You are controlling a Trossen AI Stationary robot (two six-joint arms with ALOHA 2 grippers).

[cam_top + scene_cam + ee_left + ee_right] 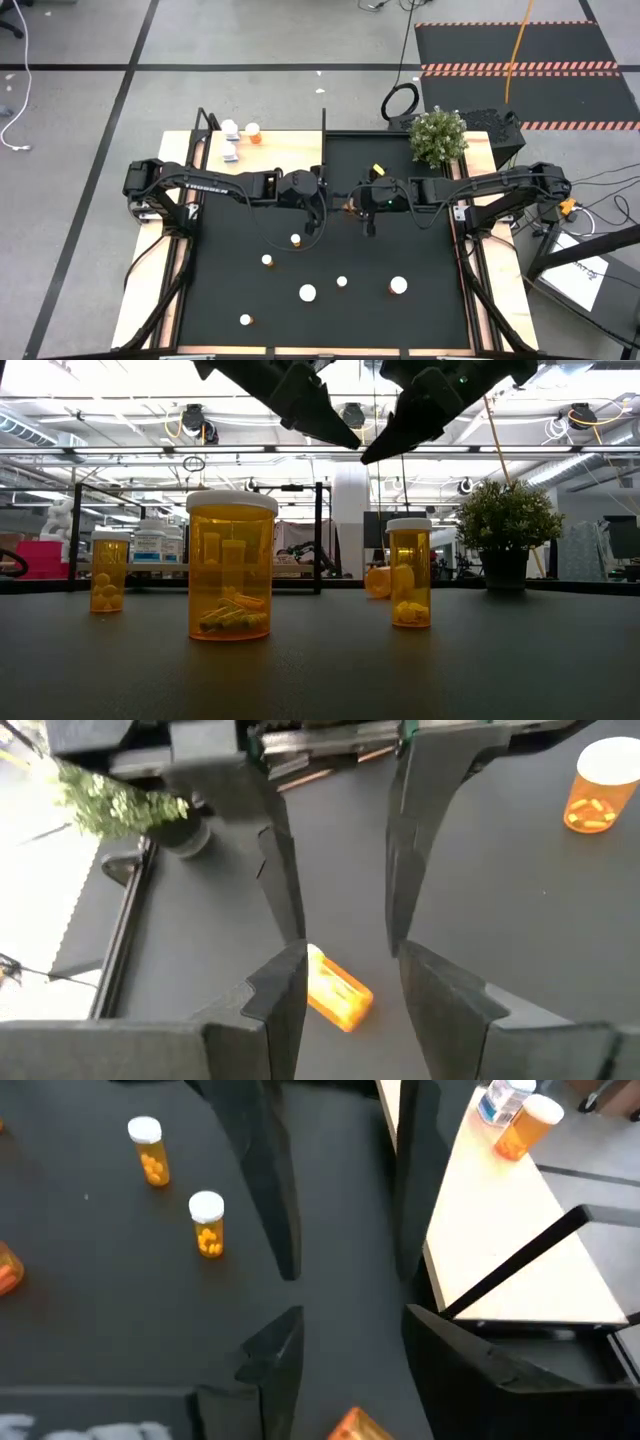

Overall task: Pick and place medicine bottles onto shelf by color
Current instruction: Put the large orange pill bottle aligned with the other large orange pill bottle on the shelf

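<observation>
While both arms reach inward, L end effector (318, 203) & R end effector (352, 207) open, empty

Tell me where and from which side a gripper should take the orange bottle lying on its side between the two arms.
Judging by its pose, the orange bottle lies flat on the black mat, so grip across the middle of its round body, coming straight down from above with fingers on either long side. The left gripper hangs open over it, the right gripper open alongside.
</observation>
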